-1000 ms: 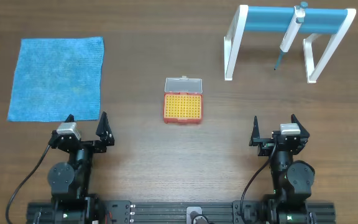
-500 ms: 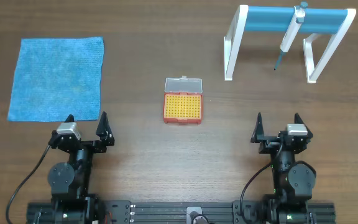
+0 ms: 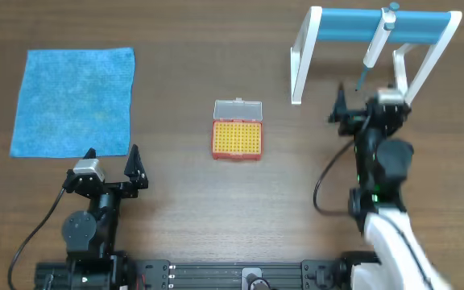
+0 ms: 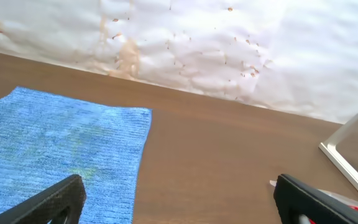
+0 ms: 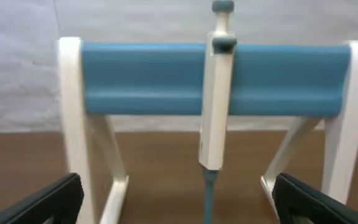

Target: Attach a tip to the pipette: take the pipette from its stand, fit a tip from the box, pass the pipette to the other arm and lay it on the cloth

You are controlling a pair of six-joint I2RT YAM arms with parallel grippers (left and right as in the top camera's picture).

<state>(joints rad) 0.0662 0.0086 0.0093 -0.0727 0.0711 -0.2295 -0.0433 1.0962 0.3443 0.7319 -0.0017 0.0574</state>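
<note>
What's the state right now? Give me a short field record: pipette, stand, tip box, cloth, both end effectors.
pipette: hanging from the stand's bar, not gripped
stand: far right, blue bar on white legs
tip box: centre, lid open, yellow tips showing
cloth: far left, lying flat
left end effector: open, near its base, by the cloth's near edge
right end effector: open, facing the pipette, not touching it
task stage: pick-up not yet done

The pipette (image 5: 216,106) (teal lower shaft) is cut off.
</note>
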